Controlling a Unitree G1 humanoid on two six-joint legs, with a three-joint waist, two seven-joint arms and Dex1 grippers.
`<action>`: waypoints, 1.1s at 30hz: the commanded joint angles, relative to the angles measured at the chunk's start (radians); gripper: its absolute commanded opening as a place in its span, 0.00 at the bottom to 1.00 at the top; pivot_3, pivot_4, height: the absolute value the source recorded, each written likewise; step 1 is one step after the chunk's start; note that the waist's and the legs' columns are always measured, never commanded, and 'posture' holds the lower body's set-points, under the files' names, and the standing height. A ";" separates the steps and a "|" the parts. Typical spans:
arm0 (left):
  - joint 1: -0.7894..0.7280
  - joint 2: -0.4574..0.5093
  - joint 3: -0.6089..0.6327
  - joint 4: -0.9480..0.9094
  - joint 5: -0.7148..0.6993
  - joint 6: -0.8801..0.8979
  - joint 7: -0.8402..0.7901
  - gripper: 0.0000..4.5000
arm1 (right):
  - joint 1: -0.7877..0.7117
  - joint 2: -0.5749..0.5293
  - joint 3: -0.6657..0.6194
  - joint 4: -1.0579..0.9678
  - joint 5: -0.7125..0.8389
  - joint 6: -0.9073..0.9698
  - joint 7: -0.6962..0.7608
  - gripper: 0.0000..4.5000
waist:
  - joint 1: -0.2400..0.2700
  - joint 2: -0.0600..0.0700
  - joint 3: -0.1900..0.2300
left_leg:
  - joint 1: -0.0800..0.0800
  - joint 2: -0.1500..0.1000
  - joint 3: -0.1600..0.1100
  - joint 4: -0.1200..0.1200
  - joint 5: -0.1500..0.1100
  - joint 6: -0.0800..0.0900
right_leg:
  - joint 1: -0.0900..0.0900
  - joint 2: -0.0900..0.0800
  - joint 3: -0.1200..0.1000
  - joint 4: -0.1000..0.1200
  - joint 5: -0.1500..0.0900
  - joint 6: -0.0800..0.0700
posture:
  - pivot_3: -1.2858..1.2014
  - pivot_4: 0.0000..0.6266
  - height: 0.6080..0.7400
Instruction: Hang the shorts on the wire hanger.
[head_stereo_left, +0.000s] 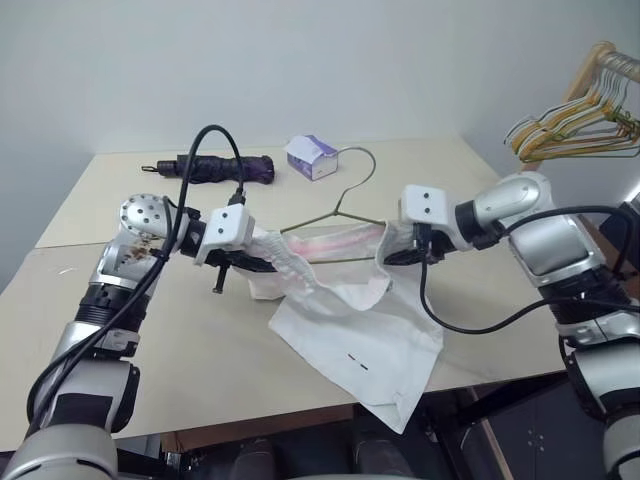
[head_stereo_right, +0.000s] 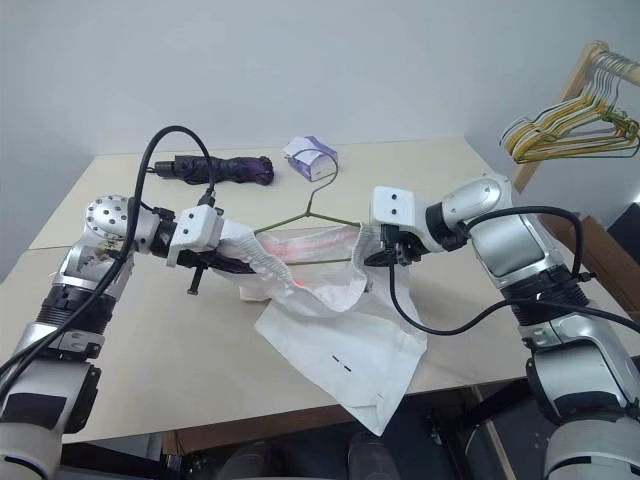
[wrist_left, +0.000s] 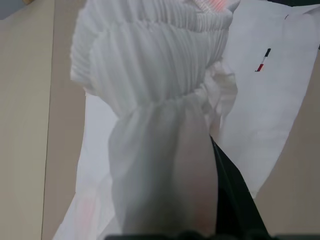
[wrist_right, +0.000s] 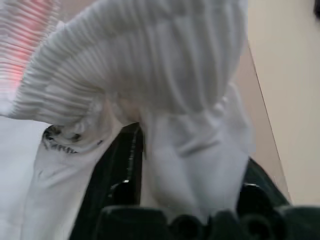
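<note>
The shorts (wrist_right: 165, 65), white with a gathered elastic waistband and a pink patch at ten o'clock, bunch between the black fingers (wrist_right: 117, 175) of the right gripper (wrist_right: 185, 185), over the beige table (wrist_right: 285, 75).

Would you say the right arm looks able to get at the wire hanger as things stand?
Probably not yet: the right gripper is still closing on the shorts waistband, and the left gripper is shut on it. The wire hanger is already inside the shorts' waist opening, its hook sticking out behind.
</note>
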 joint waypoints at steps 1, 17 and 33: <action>-0.040 -0.001 0.003 0.003 -0.006 -0.043 -0.012 0.00 | -0.041 -0.009 -0.023 -0.017 -0.008 -0.029 0.040 0.16 | 0.000 0.000 0.000 | 0.000 0.000 0.000 0.000 0.000 0.000 | 0.000 0.000 0.000 0.000 0.000 0.000 | 0.49 0.00 1.00; -0.101 -0.038 0.074 0.186 -0.039 -0.100 0.021 0.49 | 0.157 -0.080 -0.196 -0.208 0.130 0.340 0.020 0.00 | 0.000 0.000 0.000 | 0.000 0.000 0.000 0.000 0.000 0.000 | 0.000 0.000 0.000 0.000 0.000 0.000 | 0.47 0.00 1.00; -0.137 -0.169 0.298 -0.035 -0.255 0.164 0.447 0.99 | 0.577 -0.010 -0.597 -0.455 0.265 0.799 -0.463 0.00 | -0.005 -0.001 0.000 | 0.000 0.000 -0.001 0.001 0.000 0.000 | 0.001 -0.001 0.000 0.000 0.000 0.001 | 0.46 0.00 1.00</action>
